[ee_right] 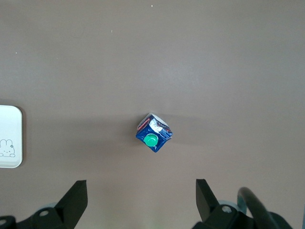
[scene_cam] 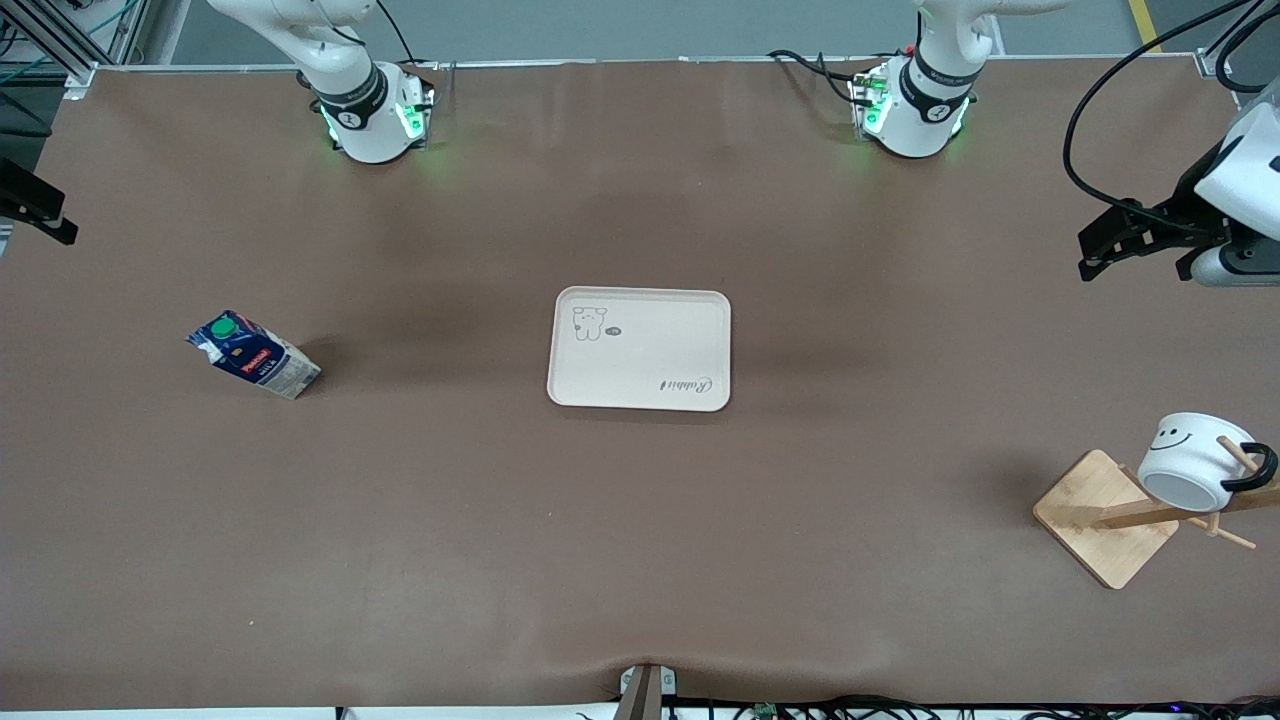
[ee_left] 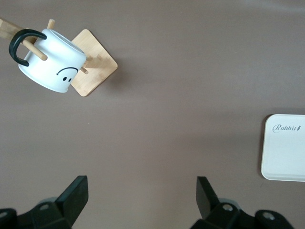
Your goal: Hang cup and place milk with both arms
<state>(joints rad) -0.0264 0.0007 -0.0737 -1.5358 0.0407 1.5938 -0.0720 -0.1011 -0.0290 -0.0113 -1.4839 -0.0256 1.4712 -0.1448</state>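
Observation:
The white cup [scene_cam: 1192, 458] with a smiley face hangs by its black handle on a peg of a wooden rack [scene_cam: 1100, 520] at the left arm's end of the table. It also shows in the left wrist view [ee_left: 52, 59]. The dark blue milk carton [scene_cam: 252, 353] with a green cap stands on the table toward the right arm's end. It also shows in the right wrist view [ee_right: 153, 132]. My left gripper [scene_cam: 1105, 245] [ee_left: 142, 195] is open and empty, up over bare table. My right gripper [scene_cam: 45, 215] [ee_right: 142, 195] is open and empty, high over the table near the milk.
A white tray [scene_cam: 640, 348] lies empty at the table's middle; its edge shows in the left wrist view [ee_left: 286, 148] and the right wrist view [ee_right: 9, 136]. Brown table cloth surrounds everything.

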